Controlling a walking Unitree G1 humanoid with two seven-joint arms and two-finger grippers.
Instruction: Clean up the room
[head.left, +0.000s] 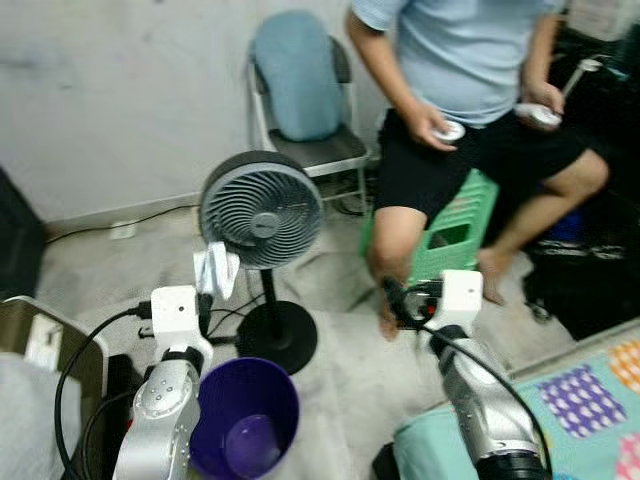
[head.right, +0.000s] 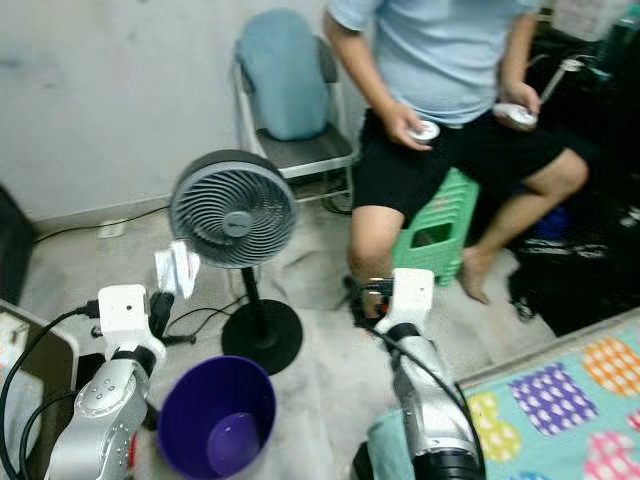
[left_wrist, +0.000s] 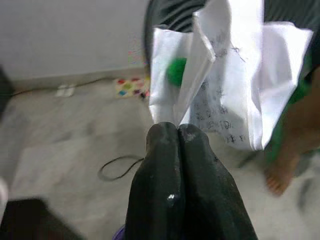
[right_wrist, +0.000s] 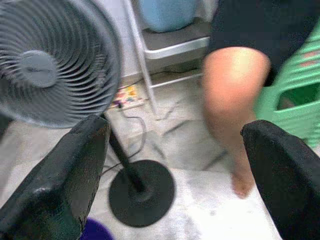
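My left gripper (left_wrist: 177, 129) is shut on a crumpled white paper (left_wrist: 235, 80) with printed text. In the left eye view the white paper (head.left: 215, 270) hangs in front of the fan, above and behind a purple bin (head.left: 245, 415) that stands open on the floor. My left arm (head.left: 165, 400) rises beside the bin's left rim. My right gripper (right_wrist: 175, 170) is open with nothing between its fingers (right_wrist: 65, 175). It hovers at mid-right (head.left: 400, 300) near a seated person's foot.
A grey standing fan (head.left: 262, 210) with a round black base (head.left: 275, 335) stands just behind the bin. A person (head.left: 460, 90) sits on a green stool (head.left: 455, 235). A chair (head.left: 310, 110) stands at the wall. A patterned bed corner (head.left: 580, 400) is at the right.
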